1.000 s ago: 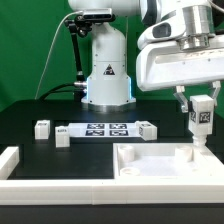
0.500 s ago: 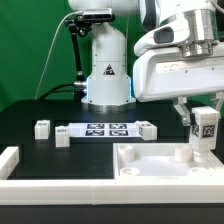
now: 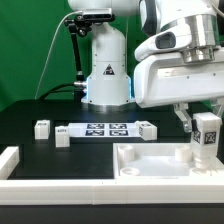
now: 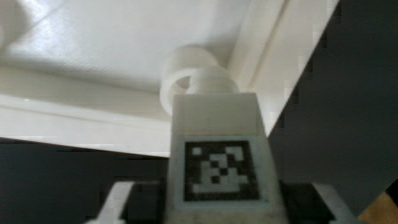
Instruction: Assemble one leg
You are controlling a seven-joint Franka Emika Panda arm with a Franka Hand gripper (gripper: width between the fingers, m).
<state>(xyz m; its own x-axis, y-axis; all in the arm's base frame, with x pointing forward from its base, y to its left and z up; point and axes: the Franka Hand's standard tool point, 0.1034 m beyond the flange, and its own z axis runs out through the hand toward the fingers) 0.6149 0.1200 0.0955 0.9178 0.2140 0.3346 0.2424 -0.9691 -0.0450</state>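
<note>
Vertically, gripper [image 3: 206, 122] pointing down, clasping leg [image 3: 208, 140]

The black surface [image 3: 90, 158] carries the marker board [image 3: 105, 129] toward the back. A small white block [image 3: 41, 127] lies near the board's end on the exterior view's left, and another block [image 3: 148, 128] lies just beside its right end. The white tray piece [image 3: 128, 158] lies nearer the front on the right, and a white raised rail [image 3: 12, 158] lies at the front left.
</note>
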